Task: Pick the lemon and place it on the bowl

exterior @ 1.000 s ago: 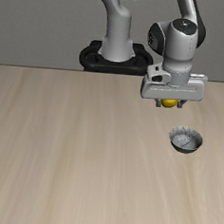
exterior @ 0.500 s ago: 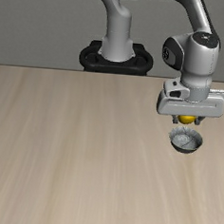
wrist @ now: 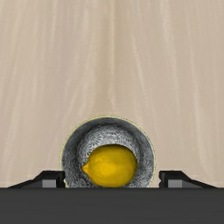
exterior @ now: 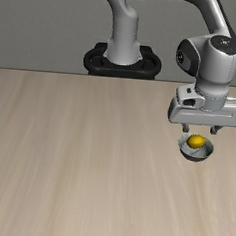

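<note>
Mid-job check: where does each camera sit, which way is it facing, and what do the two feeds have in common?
Exterior view: sits in front of and above the robot, looking down across the table; shows the arm and the open claw over the bowl.
Wrist view: rides on the hand, looking straight down; both fingertips show, standing clear on either side of the lemon.
Shared: both show the lemon lying in the bowl on the wooden table.

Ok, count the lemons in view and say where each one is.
1. The lemon lies inside the bowl, below the open pincer. None seems hidden.
</note>
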Robot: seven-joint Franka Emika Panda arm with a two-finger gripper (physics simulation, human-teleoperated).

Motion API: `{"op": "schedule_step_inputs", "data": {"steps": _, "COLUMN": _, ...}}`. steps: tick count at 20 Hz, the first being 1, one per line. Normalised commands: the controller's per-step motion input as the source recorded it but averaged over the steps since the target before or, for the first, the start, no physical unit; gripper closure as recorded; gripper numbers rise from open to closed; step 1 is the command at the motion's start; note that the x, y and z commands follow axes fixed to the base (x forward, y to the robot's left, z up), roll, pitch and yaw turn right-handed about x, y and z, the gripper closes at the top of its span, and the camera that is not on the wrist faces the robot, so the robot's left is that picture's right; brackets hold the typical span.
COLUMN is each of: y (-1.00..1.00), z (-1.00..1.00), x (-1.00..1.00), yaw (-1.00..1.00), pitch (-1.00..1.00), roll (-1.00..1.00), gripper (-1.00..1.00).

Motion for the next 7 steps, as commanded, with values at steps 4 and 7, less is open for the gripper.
{"op": "schedule_step_inputs", "data": {"steps": 4, "y": 0.00, "z": 0.00, "x": 0.00, "yaw": 0.00, "pitch": 0.00, "roll": 0.00, "gripper": -1.00}}
{"op": "schedule_step_inputs", "data": {"steps": 7, "y": 0.00, "z": 0.00, "x": 0.00, "yaw": 0.00, "pitch": 0.00, "roll": 0.00, "gripper": -1.00}}
